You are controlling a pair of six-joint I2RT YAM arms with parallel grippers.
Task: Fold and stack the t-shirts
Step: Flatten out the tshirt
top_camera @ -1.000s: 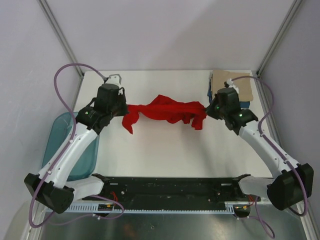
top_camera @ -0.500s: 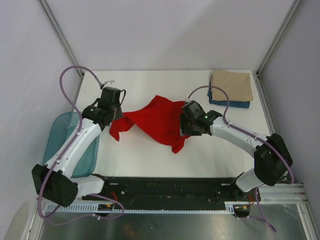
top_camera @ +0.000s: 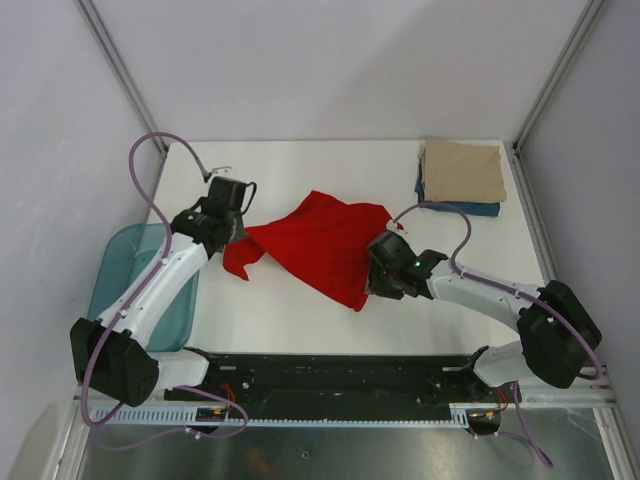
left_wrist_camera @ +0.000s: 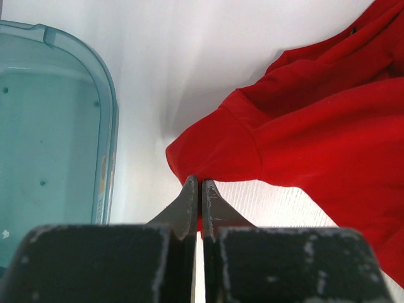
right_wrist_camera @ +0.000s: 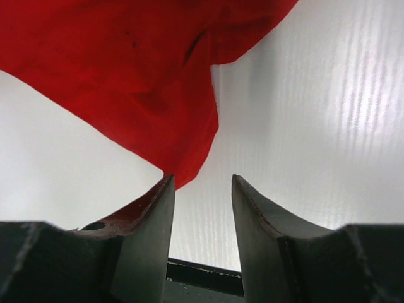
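The left gripper (left_wrist_camera: 196, 183) is pressed together, its tips nipping a thin fold of the bright red t-shirt (top_camera: 322, 245) at the sleeve end, near the translucent teal tub (left_wrist_camera: 57, 126) that sits by the left edge of the table (top_camera: 300, 170). The right gripper (right_wrist_camera: 202, 182) stands spread with nothing between its jaws, and the red shirt, lying loosely spread mid-table between the arms, reaches one finger's tip with its near pointed corner. At the far right corner the tan folded t-shirt (top_camera: 462, 170) lies on the dark blue folded t-shirt (top_camera: 470, 209), well apart from the red one.
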